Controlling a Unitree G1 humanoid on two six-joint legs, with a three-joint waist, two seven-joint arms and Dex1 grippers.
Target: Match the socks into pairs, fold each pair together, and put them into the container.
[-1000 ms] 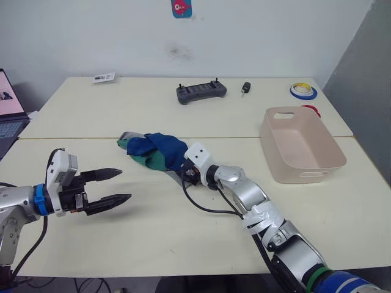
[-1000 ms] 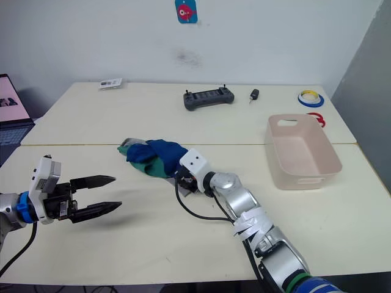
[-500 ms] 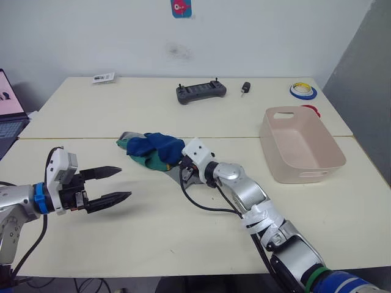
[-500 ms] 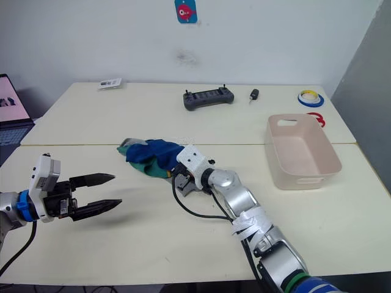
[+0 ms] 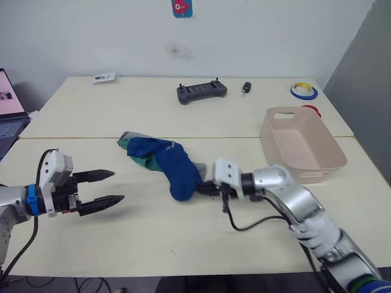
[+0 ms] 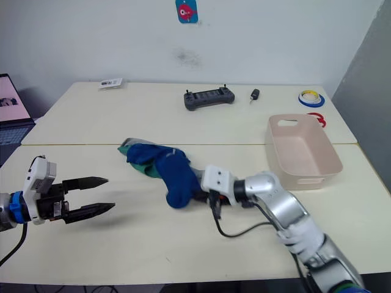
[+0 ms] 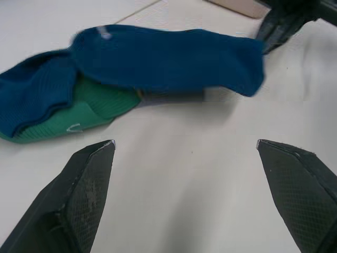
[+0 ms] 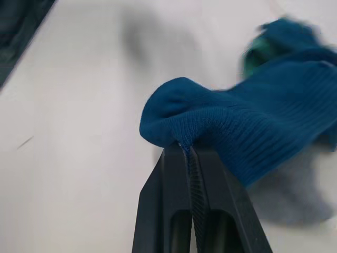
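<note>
Right gripper [image 5: 204, 187] clamped on edge of dark blue fabric sock [image 5: 177, 171], stretched out from heap of blue, green and grey socks [image 5: 139, 150] at mid-table. Risk: thin pinch on knit rim could slip, or drag green sock [image 7: 68, 118] along, tangling heap. Left gripper [image 5: 105, 187] hovers over bare cream table [image 5: 153, 238], fingers wide apart, well short of pile. Pale pink rectangular plastic tub [image 5: 302, 146] sits at robot's right, holding no socks.

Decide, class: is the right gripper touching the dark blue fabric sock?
Touching. In the right wrist view the right gripper has its black fingers shut on a fold of the dark blue fabric sock.
</note>
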